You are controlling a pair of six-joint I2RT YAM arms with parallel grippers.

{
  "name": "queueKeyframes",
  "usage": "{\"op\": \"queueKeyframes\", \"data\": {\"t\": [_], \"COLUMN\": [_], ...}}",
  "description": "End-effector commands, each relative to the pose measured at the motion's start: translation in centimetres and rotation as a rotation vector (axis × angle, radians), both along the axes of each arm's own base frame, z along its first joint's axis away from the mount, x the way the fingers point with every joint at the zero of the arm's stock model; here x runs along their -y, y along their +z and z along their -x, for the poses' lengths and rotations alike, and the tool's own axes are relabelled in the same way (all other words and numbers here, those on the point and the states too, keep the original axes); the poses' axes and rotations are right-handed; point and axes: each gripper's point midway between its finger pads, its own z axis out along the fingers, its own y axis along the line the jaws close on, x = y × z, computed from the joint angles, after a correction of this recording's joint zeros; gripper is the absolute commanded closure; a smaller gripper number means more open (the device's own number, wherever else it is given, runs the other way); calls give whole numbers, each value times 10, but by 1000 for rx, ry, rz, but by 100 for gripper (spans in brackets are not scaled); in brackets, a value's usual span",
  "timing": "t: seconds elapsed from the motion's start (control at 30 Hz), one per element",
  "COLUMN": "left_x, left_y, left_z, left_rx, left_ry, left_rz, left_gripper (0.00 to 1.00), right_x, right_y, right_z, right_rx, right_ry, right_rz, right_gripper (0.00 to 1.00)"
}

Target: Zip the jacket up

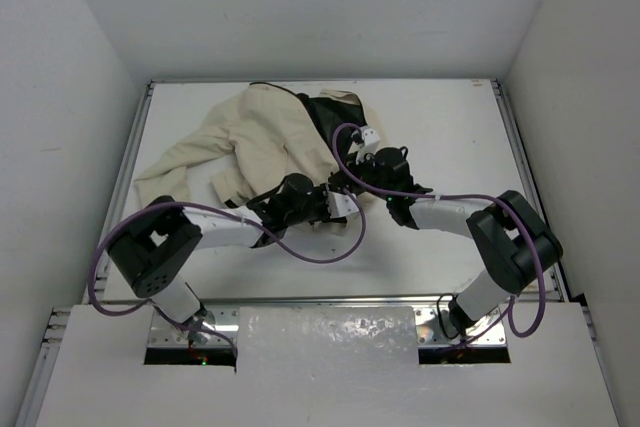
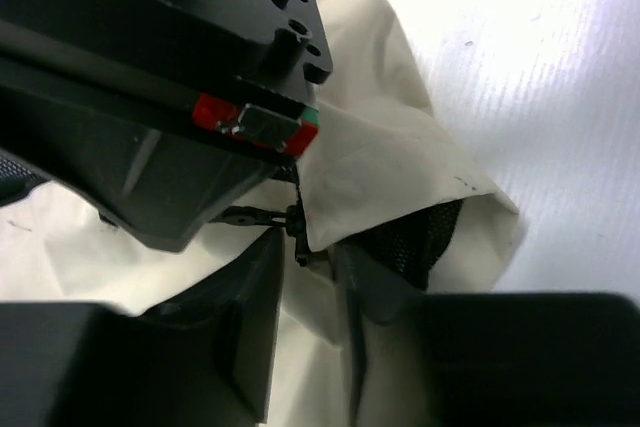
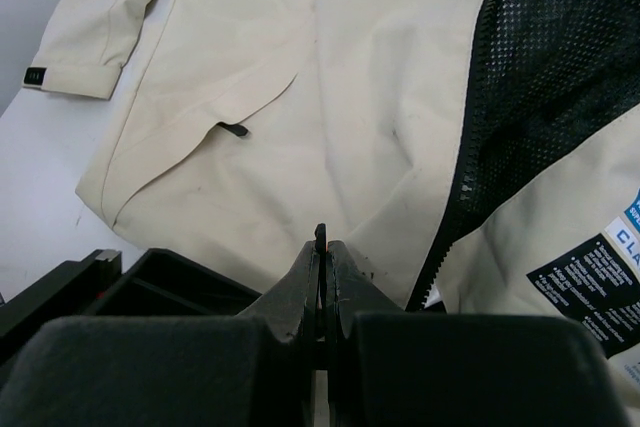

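Progress is slight: the jacket (image 1: pixel 265 137) lies open on the bench (image 1: pixel 450 137), spread from the far left toward the centre. One front panel is folded back so the black mesh lining (image 3: pixel 560 67) and the zipper teeth (image 3: pixel 455 207) show unjoined. Both arms meet at the bottom of the front opening.

The left end effector (image 2: pixel 305 287) stands narrowly parted around the hem corner, where a small dark zipper tab (image 2: pixel 295 222) hangs. It is not seen to clamp anything. The right end effector (image 3: pixel 322 257) is fully closed, with a thin dark sliver between its tips; what that sliver is cannot be told.

Seating the zipper ends and running the slider up the whole front appears still to be done.

As for room, bare bench lies right of the jacket and toward the arms. The collar end sits close to the far rim, one sleeve (image 1: pixel 175 162) reaches toward the left edge, and white walls close in on three sides.
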Motion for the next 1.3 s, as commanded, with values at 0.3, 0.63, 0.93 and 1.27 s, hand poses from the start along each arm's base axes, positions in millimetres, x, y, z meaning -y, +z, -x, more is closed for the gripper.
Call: {"op": "queueKeyframes", "data": {"t": [0.3, 0.63, 0.93, 1.27], "left_x": [2, -26, -71, -129], "left_y": [39, 53, 44, 77], "left_z": [5, 92, 159, 209], "left_rx": [84, -28, -201, -210], "left_ry": [-55, -299, -477, -642], "left_rz": [93, 75, -112, -313], "left_gripper": [100, 100, 100, 100], "right_x": [26, 51, 98, 180], "right_y": [3, 16, 39, 80], "right_z": [-24, -54, -116, -186], "right_rx": [57, 137, 239, 333], "right_ry": [-157, -279, -395, -580], "right_rz": [72, 146, 255, 445], "right_gripper": [100, 100, 100, 100]}}
